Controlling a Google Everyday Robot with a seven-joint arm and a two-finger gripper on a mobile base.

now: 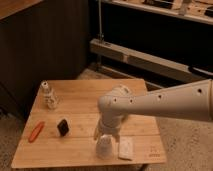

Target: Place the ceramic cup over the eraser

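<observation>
The white ceramic cup [104, 146] stands on the wooden table [85, 107] near its front edge. My gripper [105, 135] hangs straight down from the white arm and is right on top of the cup, leaving its upper part in view. The black eraser [63, 126] lies on the table to the left of the cup, about a cup's width or two away, with nothing over it.
A flat white packet [126, 148] lies just right of the cup. A slim orange stick [36, 131] lies near the table's left edge. A knobbly white bottle-like figure [48, 95] stands at the back left. Dark shelving and a metal rail are behind the table.
</observation>
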